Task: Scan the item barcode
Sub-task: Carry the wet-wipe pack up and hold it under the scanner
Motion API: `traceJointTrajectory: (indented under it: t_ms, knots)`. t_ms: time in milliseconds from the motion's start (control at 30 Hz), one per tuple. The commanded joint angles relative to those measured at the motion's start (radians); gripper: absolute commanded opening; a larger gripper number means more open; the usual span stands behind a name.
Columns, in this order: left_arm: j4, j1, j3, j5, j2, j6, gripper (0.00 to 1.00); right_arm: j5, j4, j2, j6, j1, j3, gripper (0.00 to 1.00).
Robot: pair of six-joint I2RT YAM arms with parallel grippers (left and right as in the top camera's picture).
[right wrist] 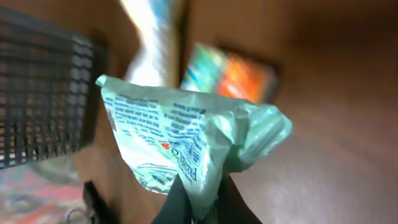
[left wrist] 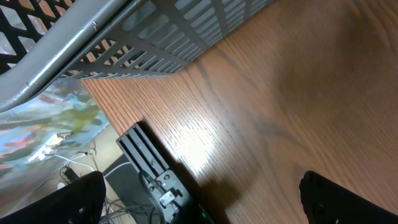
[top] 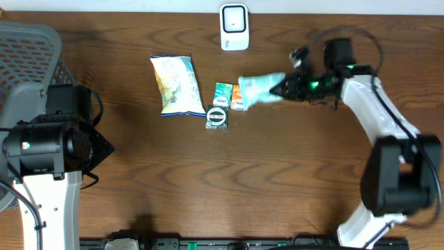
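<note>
right tool (top: pixel 279 89): clenched on the crumpled end of the packet (top: pixel 258 86); in the wrist view the dark fingers (right wrist: pixel 177 205) pinch its lower corner (right wrist: pixel 186 143).
packet: pale green with blue print, creased, sticking out leftward from the right tool; its far end reaches the orange sachet (top: pixel 238 98), over it or just beside it, cannot tell which.
scanner (top: pixel 234 26): white, upright at the far edge of the surface (top: pixel 208 187), apart from the packet.
left tool (left wrist: pixel 205 202): released, its two fingers spread wide at the bottom corners of the wrist view, over bare wood next to the basket (left wrist: pixel 155 37).
chip bag (top: pixel 173 85): flat on the surface, left of the sachets.
green sachet (top: pixel 223 93): touching the orange sachet's left side.
tin (top: pixel 217 118): square, just below the green sachet.
basket (top: pixel 28 62): grey mesh, at the far left corner.
</note>
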State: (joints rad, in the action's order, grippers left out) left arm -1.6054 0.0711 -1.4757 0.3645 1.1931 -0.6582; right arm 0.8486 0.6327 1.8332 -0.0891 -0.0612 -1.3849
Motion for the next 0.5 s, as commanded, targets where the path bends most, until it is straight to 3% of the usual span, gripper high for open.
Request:
traceJointTrajectory:
  t_ms: [0, 267, 467]
  knots:
    - [-0.006, 0.004, -0.001, 0.003, -0.004, -0.013, 0.98, 0.048, -0.052, -0.098, 0.015, -0.006, -0.027, 0.01]
    - [-0.006, 0.004, -0.001, 0.003, -0.004, -0.013, 0.98, 0.048, -0.212, -0.190, -0.037, -0.025, -0.027, 0.01]
    - [-0.006, 0.004, -0.001, 0.003, -0.004, -0.013, 0.98, 0.052, -0.233, -0.189, -0.099, -0.052, -0.027, 0.01]
